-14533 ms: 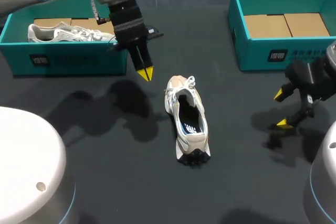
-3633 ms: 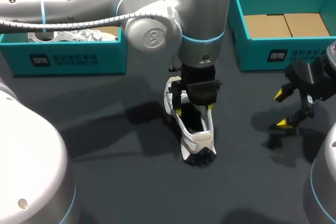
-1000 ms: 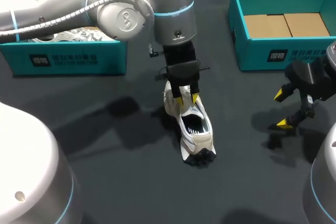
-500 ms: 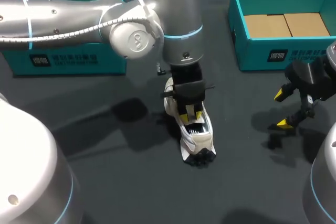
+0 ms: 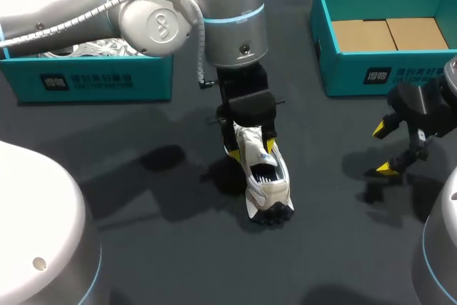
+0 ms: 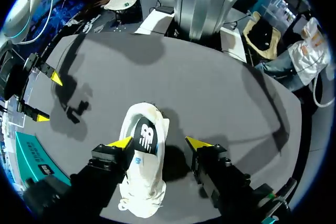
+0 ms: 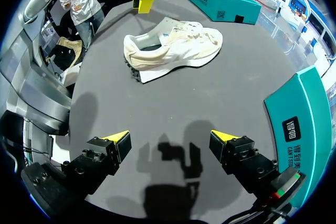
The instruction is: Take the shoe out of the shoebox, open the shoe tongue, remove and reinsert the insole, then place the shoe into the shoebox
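Placing the shoe into the shoebox looks to be the step in hand. The shoe (image 5: pixel 265 182) lies on its sole at the middle of the table (image 5: pixel 143 248), outside the shoebox (image 5: pixel 385 76) at the far right corner, with its heel toward the near edge. The left gripper (image 5: pixel 252 150) hangs over the midfoot with fingers spread, one yellow tip on each side of the upper. In the left wrist view the shoe (image 6: pixel 143 182) sits between them, one finger close against its side and the other just apart, so nothing is pinched.

To do this well, I judge the fingers should straddle the shoe and close on both its sides. They should then lift the shoe and carry it to the shoebox. The right gripper (image 5: pixel 383 149), also spread and empty near the right edge, is well apart and can stay there.
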Motion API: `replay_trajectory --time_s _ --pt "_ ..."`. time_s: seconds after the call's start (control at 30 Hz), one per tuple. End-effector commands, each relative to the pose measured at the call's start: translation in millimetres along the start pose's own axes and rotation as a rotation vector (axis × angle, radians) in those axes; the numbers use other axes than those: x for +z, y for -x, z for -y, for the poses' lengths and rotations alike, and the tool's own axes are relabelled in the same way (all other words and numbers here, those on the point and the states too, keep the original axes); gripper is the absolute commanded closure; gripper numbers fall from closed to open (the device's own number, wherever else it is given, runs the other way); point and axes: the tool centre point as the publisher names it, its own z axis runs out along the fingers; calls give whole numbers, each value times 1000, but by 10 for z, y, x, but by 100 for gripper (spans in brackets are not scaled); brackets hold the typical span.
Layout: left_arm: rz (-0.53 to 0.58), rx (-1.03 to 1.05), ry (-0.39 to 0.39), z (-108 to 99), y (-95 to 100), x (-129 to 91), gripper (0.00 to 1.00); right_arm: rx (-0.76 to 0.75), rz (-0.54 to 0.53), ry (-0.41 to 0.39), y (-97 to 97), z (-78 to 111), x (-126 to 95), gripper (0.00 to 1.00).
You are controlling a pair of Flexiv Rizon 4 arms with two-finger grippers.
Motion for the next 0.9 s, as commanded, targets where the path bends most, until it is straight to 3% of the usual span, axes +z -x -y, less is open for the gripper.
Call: replay_trajectory --time_s 0.03,0.23,0.4,0.47,0.5,0.57,0.9 --pt "-19 2 -2 -24 63 -62 0 0 3 -1 -16 2 -3 0" --pt "-19 2 -2 -24 63 -62 0 0 3 -1 -16 2 -3 0" --pt "58 -299 -25 10 19 48 0 0 3 -1 -16 2 -3 0" --pt "184 -597 -40 55 12 4 0 0 3 -1 -16 2 -3 0" --pt "263 -730 0 77 7 -22 0 0 3 -1 -16 2 -3 0" --pt "407 -836 32 166 -99 -119 0 0 3 -1 -16 2 -3 0" --pt "406 -854 30 189 -95 -83 0 0 3 -1 -16 2 -3 0"
